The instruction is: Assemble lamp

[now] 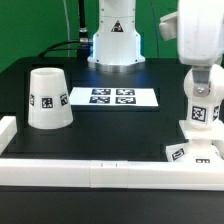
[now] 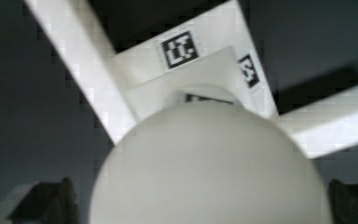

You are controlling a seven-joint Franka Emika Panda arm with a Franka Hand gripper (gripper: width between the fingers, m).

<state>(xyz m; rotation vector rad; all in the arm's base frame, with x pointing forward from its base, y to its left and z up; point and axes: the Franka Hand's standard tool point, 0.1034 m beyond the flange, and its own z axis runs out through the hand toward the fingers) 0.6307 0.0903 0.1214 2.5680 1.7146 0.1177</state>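
The white bulb point(image 1: 203, 108), with a square tag on its side, stands upright on the flat square base point(image 1: 188, 152) at the exterior view's right, near the front rail. My gripper point(image 1: 200, 80) hangs straight over the bulb's top. In the wrist view the rounded bulb point(image 2: 202, 160) fills the middle, with the tagged base point(image 2: 194, 55) beneath it. My gripper point(image 2: 197, 200) has a dark finger point(image 2: 48, 200) on each side of the bulb, and a narrow gap shows on both sides. The tapered shade point(image 1: 48, 98) stands wide end down at the left, apart.
The marker board point(image 1: 112, 97) lies flat in the middle, toward the back. A white rail point(image 1: 100, 172) runs along the front edge and turns up the left side point(image 1: 8, 130). The arm's white pedestal point(image 1: 115, 42) stands behind the marker board.
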